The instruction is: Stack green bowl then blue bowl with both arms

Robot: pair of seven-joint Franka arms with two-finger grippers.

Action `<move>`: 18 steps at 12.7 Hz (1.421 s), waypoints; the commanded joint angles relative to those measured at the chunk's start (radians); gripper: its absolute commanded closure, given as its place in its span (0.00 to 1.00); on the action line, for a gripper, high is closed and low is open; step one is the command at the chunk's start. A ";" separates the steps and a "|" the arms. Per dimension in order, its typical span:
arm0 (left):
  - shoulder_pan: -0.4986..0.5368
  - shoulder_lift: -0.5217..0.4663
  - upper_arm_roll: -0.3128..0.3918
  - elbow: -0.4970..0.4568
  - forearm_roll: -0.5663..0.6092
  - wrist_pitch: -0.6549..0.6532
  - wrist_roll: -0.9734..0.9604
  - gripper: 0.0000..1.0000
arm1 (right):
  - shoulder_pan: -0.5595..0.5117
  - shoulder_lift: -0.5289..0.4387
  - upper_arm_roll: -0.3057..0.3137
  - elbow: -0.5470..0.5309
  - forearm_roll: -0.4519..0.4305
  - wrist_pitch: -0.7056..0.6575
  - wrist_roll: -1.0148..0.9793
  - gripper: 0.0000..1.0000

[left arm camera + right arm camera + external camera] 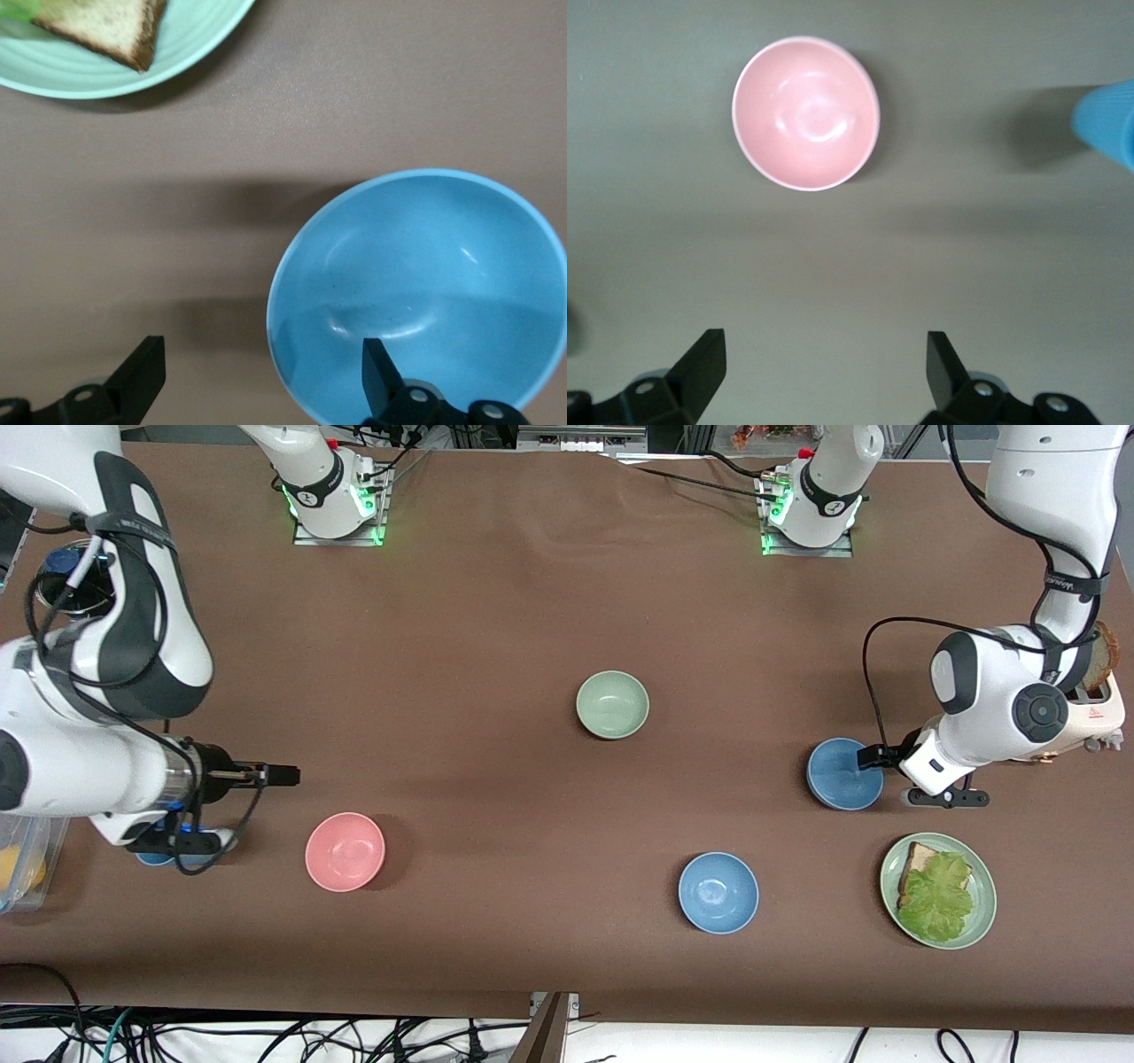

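Observation:
The pale green bowl sits upright near the table's middle. One blue bowl lies toward the left arm's end, and a second blue bowl lies nearer the front camera. My left gripper is open and low over the first blue bowl's rim. In the left wrist view, one finger is over the inside of the blue bowl and the other is over bare table, the left gripper holding nothing. My right gripper is open and empty over the table near the pink bowl; it also shows in the right wrist view.
A green plate with toast and lettuce is nearest the front camera at the left arm's end, also in the left wrist view. A toaster stands beside the left arm. A blue cup and a clear container are at the right arm's end.

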 commanded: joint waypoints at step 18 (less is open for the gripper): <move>-0.158 -0.244 -0.049 0.036 -0.030 -0.298 0.009 1.00 | -0.026 -0.443 -0.250 -0.280 -0.032 -0.043 -0.273 0.00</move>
